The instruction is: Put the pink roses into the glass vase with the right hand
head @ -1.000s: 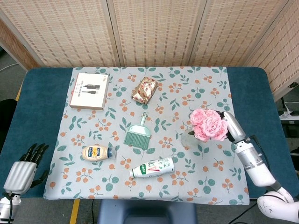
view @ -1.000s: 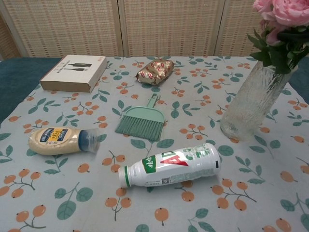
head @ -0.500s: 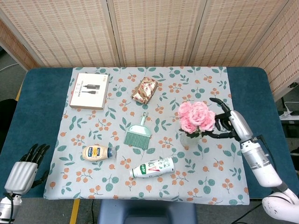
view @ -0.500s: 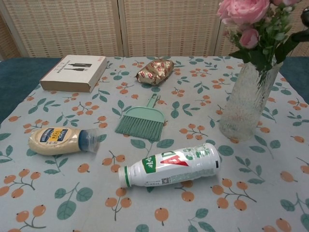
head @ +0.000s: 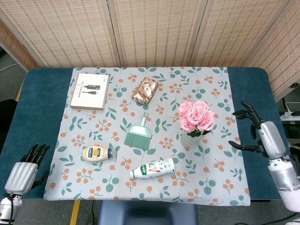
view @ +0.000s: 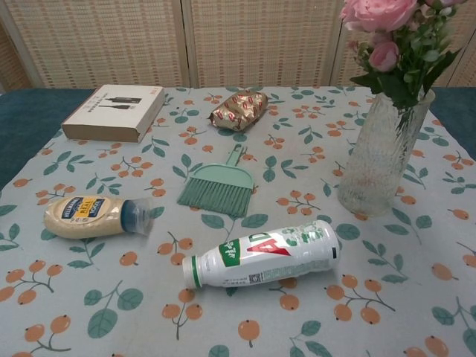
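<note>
The pink roses (head: 196,116) stand upright in the glass vase (view: 381,156), blooms and green leaves above its rim (view: 387,18). From above, the vase (head: 193,139) is mostly hidden under the bouquet. My right hand (head: 263,134) hangs over the blue table edge well to the right of the vase, fingers spread, holding nothing. My left hand (head: 24,169) hovers over the table's front left corner, fingers apart and empty. The chest view shows neither hand.
A green hand brush (head: 138,134) lies left of the vase. A white bottle (head: 153,168) and a mayonnaise bottle (head: 97,153) lie on their sides near the front. A box (head: 90,91) and a shiny snack packet (head: 145,90) sit at the back.
My right hand let go of the roses, which now stand in the vase, and drew back to the right. The left hand stayed put.
</note>
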Available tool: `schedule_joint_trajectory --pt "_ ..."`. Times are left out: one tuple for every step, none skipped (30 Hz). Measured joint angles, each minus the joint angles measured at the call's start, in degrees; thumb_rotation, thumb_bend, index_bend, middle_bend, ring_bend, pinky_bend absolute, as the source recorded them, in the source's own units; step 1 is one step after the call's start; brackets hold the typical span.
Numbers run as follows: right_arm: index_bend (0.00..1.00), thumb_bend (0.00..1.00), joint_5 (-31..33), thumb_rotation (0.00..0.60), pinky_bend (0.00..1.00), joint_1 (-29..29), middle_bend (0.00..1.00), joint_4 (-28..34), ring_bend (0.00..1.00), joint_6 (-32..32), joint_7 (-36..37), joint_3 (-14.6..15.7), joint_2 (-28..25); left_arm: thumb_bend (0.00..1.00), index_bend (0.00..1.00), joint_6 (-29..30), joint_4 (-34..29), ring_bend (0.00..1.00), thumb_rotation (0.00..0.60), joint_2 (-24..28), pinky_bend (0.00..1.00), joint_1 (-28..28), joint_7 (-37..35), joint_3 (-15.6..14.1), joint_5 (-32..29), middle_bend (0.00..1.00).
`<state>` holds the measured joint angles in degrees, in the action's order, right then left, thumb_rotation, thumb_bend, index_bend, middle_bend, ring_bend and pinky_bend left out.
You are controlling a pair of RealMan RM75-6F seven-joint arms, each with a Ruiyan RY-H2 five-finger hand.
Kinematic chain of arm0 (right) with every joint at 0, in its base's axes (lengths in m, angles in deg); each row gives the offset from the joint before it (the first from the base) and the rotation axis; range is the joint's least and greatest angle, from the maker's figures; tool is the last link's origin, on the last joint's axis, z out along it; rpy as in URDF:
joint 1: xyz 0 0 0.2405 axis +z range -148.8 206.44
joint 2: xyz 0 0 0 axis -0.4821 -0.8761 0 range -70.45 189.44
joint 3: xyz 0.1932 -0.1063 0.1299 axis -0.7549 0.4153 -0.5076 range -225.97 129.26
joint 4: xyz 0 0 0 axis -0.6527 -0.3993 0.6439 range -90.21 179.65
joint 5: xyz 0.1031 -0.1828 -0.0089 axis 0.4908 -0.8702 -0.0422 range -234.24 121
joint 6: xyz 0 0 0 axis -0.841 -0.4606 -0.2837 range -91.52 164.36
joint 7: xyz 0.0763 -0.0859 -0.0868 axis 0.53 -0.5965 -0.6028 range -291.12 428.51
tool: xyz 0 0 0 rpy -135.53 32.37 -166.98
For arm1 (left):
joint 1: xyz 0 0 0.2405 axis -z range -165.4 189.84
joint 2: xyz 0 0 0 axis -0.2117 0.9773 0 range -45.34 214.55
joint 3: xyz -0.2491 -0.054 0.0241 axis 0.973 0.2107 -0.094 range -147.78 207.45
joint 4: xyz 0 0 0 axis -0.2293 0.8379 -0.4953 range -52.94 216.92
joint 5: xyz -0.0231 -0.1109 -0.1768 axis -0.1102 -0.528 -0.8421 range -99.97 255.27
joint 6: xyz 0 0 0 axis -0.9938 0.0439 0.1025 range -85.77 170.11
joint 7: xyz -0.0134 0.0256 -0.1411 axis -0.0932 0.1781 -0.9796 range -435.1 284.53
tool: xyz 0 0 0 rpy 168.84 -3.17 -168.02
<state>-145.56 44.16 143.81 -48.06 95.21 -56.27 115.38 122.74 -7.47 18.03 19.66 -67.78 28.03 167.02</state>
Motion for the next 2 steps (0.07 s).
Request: schedule_joint_trajectory --pt "0.05 0.0 -0.94 0.6 0.7 -1.49 0.25 -0.8 0.28 -2.23 -2.7 0.72 0.56 0.35 0.07 0.09 -0.02 0.01 0.6 0.01 0.29 -0.03 0.05 -0.01 0.06 0.08" --pt "0.05 0.0 -1.62 0.6 0.68 -2.63 0.25 -1.83 0.27 -3.99 -4.9 1.16 1.41 0.35 0.07 0.2 -0.06 0.01 0.6 0.02 0.29 -0.05 0.08 -0.02 0.16 0.08"
